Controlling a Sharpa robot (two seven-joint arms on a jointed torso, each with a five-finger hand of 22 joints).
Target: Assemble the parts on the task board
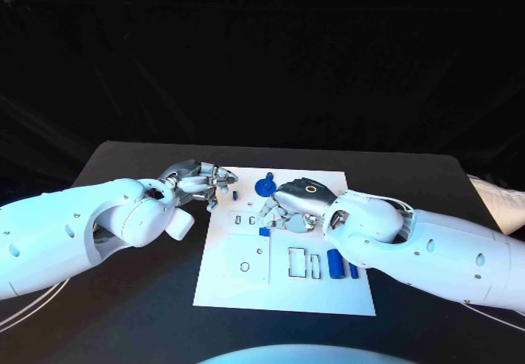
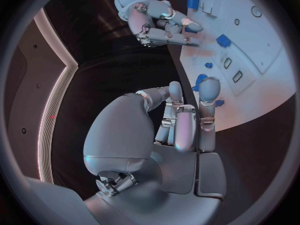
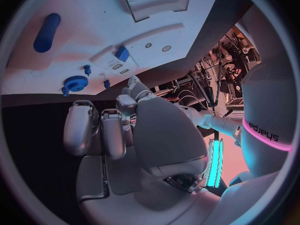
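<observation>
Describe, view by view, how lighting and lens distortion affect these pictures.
Head view: the task board is brightly lit against a dark room. Left wrist view: fisheye bends the board's edge, pinkish light near it. Right wrist view: straight board edges curve, pink-cyan glow beside the right hand.

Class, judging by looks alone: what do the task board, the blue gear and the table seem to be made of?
Task board: probably matte white plastic or coated sheet, flat with clean-cut slots. Blue gear: likely moulded or printed plastic, uniform saturated colour, no metallic glint. Table: matte black surface with hardly any reflection; the material itself stays open.

Both hands (image 1: 202,182) (image 1: 290,212) over task board (image 1: 246,280)
</observation>
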